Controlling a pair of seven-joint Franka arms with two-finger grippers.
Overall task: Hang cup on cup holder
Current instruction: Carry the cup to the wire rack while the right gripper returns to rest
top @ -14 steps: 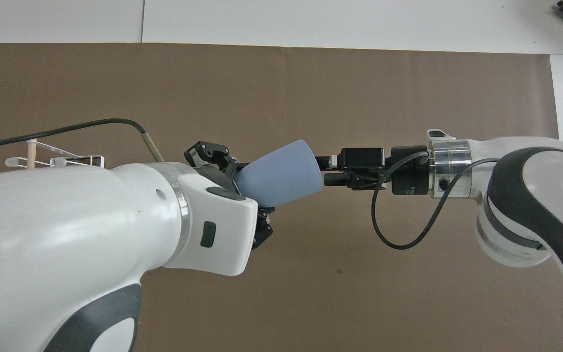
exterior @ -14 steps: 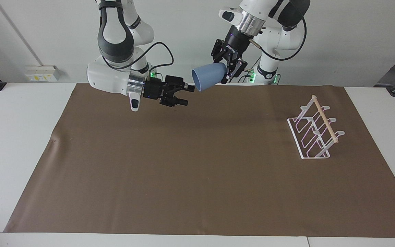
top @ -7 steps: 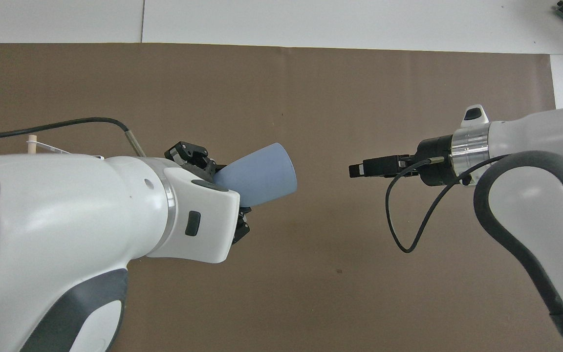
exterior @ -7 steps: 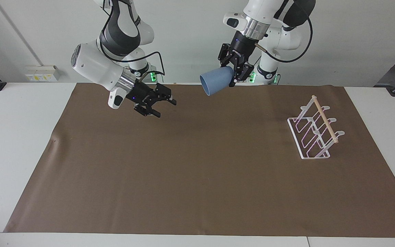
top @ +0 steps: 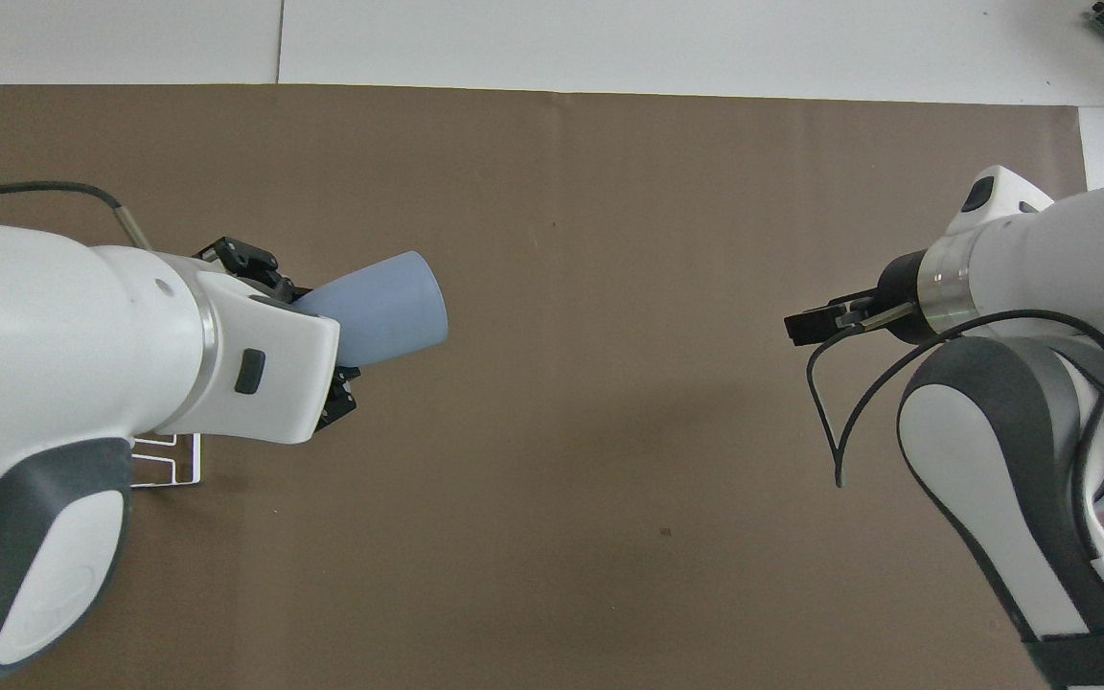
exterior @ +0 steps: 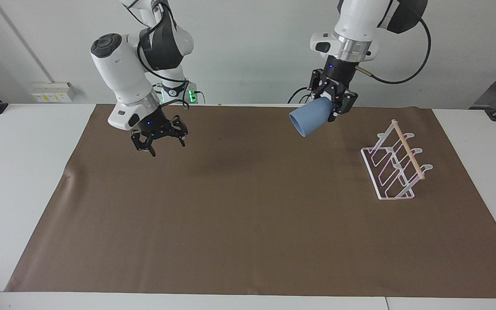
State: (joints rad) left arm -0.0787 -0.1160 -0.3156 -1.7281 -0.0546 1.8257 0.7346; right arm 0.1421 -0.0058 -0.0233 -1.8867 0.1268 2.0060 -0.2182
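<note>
We see the left gripper [exterior: 332, 104] clamped on the narrow base of the cup [exterior: 310, 117], held tilted in the air, mouth pointing down and away from the fingers. The cup holder [exterior: 396, 162] sits below those fingers toward the left arm's end, rod running away from the robots. The right gripper [exterior: 158, 140] waits with fingers spread, empty, over the brown mat [exterior: 239, 224].

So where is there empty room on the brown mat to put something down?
Almost all of the brown mat is bare: the whole stretch from the cup holder to the right arm's end. Only the cup holder's corner, toward the left arm's end, is taken. Above the mat hang the left gripper holding the cup, and the open right gripper.
</note>
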